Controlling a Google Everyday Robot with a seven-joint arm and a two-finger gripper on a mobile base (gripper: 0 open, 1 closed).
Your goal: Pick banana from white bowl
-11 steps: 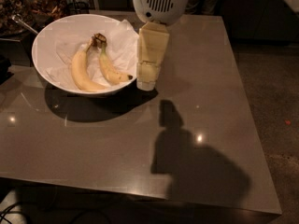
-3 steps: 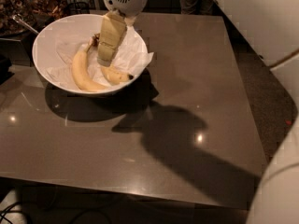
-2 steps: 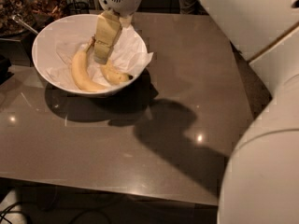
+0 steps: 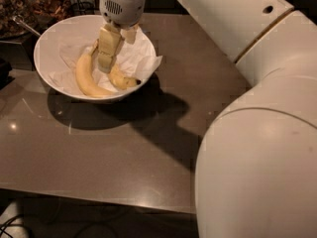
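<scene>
The white bowl (image 4: pixel 47 41) stands at the back left of the table, lined with crumpled white paper. Two bananas lie in it. The banana (image 4: pixel 122 80) is the shorter, slimmer one on the right, and its dark tip points right. The plumper pale-yellow banana (image 4: pixel 86 79) lies to its left. My gripper (image 4: pixel 106 65) reaches down into the bowl from above. It sits on or just over the upper end of the banana, between the two fruits, and hides the banana's stem end.
My large white arm (image 4: pixel 257 133) fills the right and front right of the view, over the grey-brown table (image 4: pixel 99 152). Dark containers (image 4: pixel 15 9) and a thin metal handle (image 4: pixel 25 26) stand behind the bowl at the far left. The table's front edge runs near the bottom.
The gripper has moved from beside the bowl's right rim leftward and down into the bowl, onto the bananas. The arm has swung further into view on the right.
</scene>
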